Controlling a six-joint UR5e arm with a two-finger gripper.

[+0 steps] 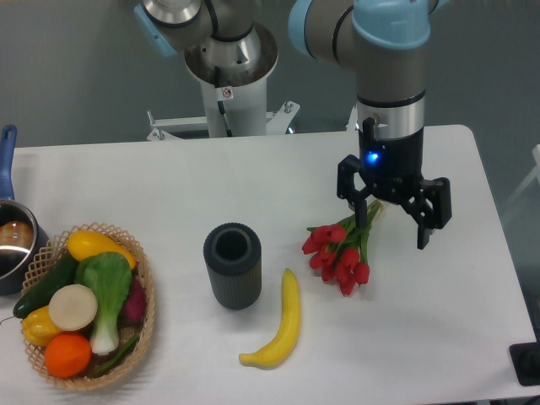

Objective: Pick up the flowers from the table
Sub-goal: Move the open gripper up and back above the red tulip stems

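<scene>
Camera view, fixed, looking down on the white worktop (253, 177). The flowers (342, 251) lie flat on the worktop right of centre, red buds toward 7 o'clock and green stems running up toward 1 o'clock, where they pass under the gripper (393, 224). The gripper hangs directly over the stem end. Its fingers (425, 221) are spread wide, one dark finger overlapping the stems in view and the other well out at 3 o'clock from them. Whether the near finger touches the stems cannot be told from this view.

Task status: how near the approach is to complete cannot be told; the grasp is not made. The bunch rests on the worktop with no sign of lift. Remaining steps, as judged: descend, seat the fingers either side of the stems, close, then raise.

Neighbouring items: a banana (281, 325) at 7 o'clock from the buds, near but apart; a dark ribbed cup (232, 264) at 9 o'clock, upright; a wicker basket (143, 295) of vegetables at the far left edge. None obstructs the gripper.
</scene>
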